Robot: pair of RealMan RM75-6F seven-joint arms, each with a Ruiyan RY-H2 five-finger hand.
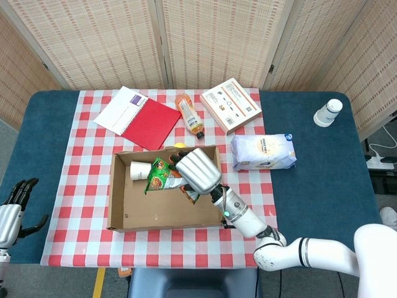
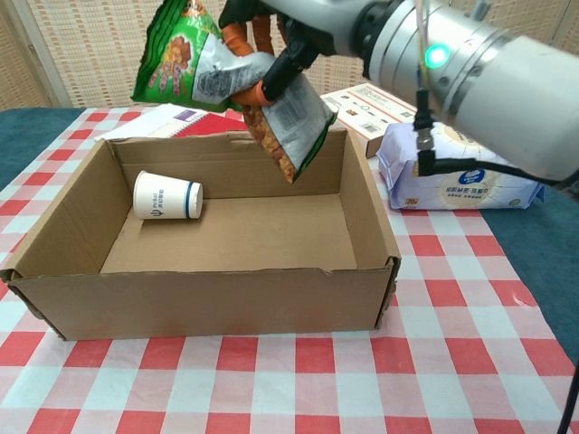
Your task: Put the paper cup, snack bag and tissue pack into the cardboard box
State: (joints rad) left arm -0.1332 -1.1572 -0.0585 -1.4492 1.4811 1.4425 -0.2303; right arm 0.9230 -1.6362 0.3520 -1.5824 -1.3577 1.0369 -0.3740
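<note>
The right hand (image 1: 197,171) gripped a green snack bag (image 2: 204,65) above the open cardboard box (image 1: 118,208). A paper cup (image 2: 166,196) lay on its side inside. The left hand (image 1: 13,208) rested open at the table (image 1: 322,186) edge.

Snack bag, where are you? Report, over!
Right hand holds snack bag above cardboard box. Left hand open, idle. Paper cup inside; tissue pack outside. Nothing blocking.

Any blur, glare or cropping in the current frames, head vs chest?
Head view: sharp, even light, no glare; the right hand and snack bag look crisp over the cardboard box. Chest view: the snack bag is cut off by the top edge, the near arm looms large and slightly soft; the paper cup is sharp.
</note>
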